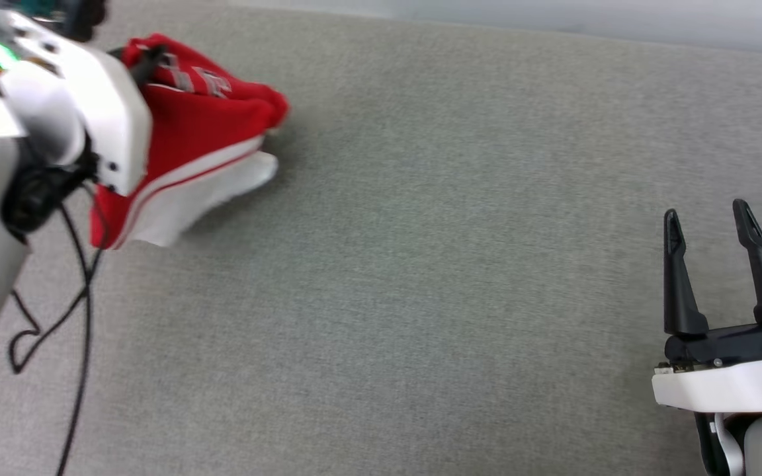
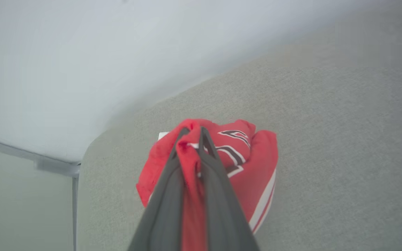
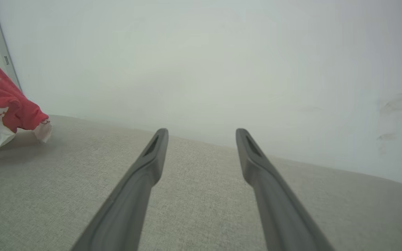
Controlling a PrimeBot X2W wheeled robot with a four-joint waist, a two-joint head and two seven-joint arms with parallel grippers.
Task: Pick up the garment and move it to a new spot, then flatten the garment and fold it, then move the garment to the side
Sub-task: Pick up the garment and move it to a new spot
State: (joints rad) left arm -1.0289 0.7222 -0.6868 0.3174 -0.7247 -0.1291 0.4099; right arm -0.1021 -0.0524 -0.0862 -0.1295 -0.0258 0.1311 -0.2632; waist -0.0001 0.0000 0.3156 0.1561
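Observation:
The garment (image 1: pixel 202 132), a red jersey with a white sleeve, striped trim and black white-outlined letters, is bunched at the far left of the grey surface. My left gripper (image 2: pixel 192 134) is shut on a fold of its red cloth, and the garment (image 2: pixel 246 164) hangs bunched around the dark fingers. In the head view the pale left arm covers part of the garment. My right gripper (image 1: pixel 708 221) stands open at the lower right, far from the garment, nothing between its fingers (image 3: pixel 152 157). The garment (image 3: pixel 5 104) shows at the left edge of the right wrist view.
A grey fabric-covered surface (image 1: pixel 421 264) spreads across the scene, with a pale wall (image 3: pixel 204 62) behind it. Black cables (image 1: pixel 80 311) hang from the left arm at the lower left. The surface's rounded corner (image 2: pixel 89 150) lies left of the garment.

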